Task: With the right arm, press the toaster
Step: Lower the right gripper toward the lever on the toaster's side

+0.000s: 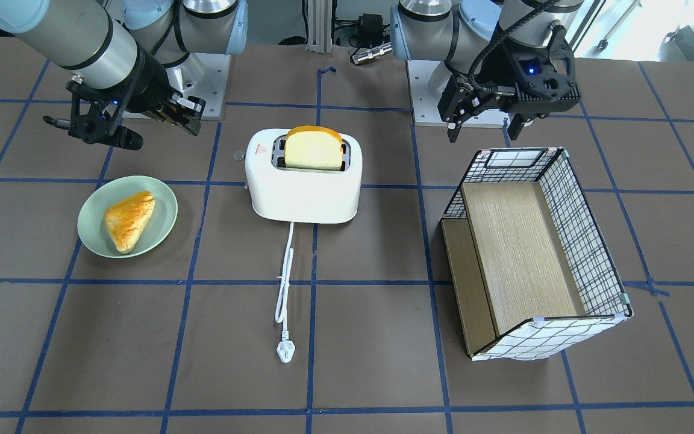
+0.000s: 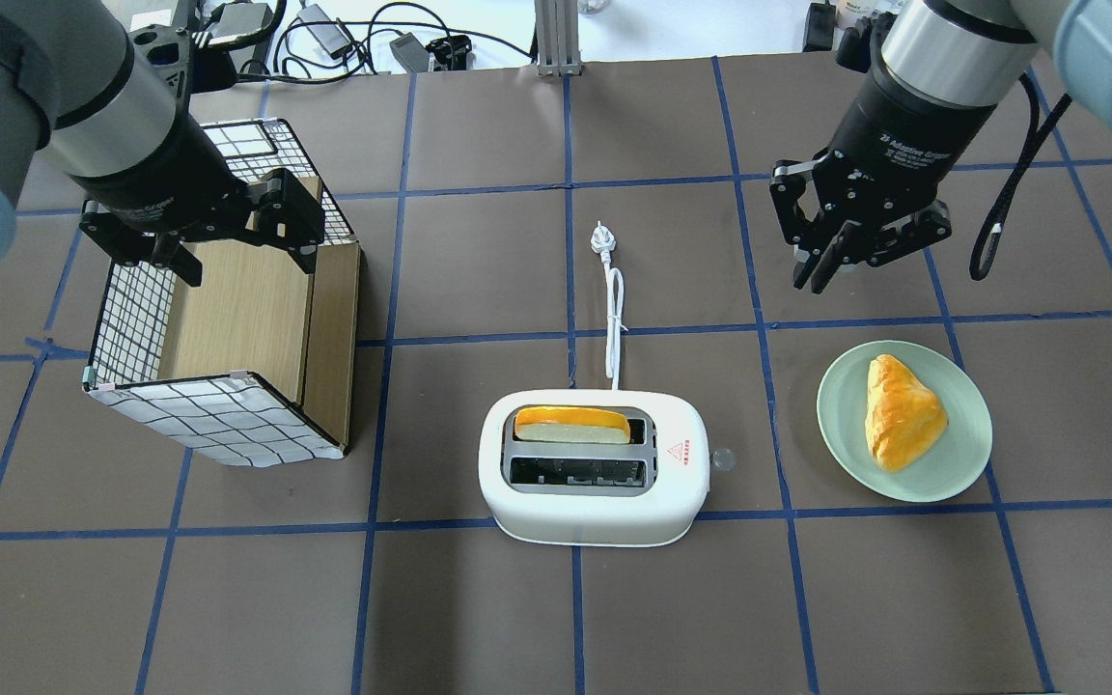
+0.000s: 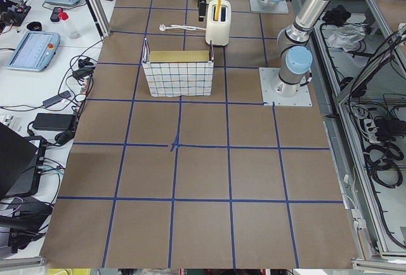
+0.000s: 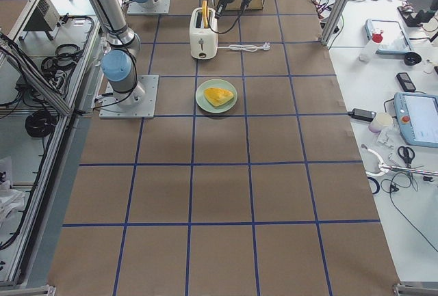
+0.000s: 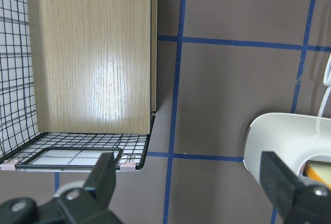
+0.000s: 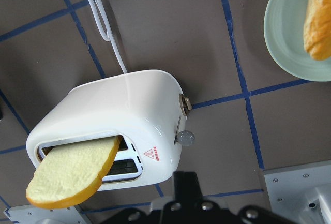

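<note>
Right gripper (image 2: pixel 815 278), pinched shut and empty, hovers well apart from toaster (image 2: pixel 595 512), whose lever knob (image 2: pixel 722 458) sticks out toward this arm's side.

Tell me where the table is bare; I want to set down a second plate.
Bare: the patch between the basket and the toaster, and the robot-side row of squares. Tighter: between toaster and plate, where the lever knob juts; the cord crosses the far side.
</note>
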`<state>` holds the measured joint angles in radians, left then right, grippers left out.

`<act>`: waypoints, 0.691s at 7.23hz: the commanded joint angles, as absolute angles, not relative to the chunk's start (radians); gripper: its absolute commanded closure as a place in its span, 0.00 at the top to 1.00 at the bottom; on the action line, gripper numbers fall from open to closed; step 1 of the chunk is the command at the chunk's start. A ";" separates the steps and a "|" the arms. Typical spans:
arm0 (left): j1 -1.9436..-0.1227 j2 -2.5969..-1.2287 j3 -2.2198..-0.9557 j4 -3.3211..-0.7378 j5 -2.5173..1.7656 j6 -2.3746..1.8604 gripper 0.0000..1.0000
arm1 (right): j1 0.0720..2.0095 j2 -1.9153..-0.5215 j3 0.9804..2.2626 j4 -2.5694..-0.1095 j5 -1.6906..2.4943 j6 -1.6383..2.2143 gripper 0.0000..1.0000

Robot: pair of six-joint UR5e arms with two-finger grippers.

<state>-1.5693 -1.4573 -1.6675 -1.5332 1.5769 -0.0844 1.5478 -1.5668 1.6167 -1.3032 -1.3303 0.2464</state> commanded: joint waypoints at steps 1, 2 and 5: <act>-1.569 -1.457 -1.667 -1.534 1.577 -0.084 1.00 | 1.548 -1.565 1.718 -1.313 -1.322 0.210 0.00; -1.569 -1.457 -1.667 -1.534 1.577 -0.084 1.00 | 1.548 -1.568 1.756 -1.333 -1.322 0.210 0.00; -1.569 -1.457 -1.667 -1.532 1.577 -0.084 1.00 | 1.546 -1.618 1.888 -1.449 -1.322 0.210 0.00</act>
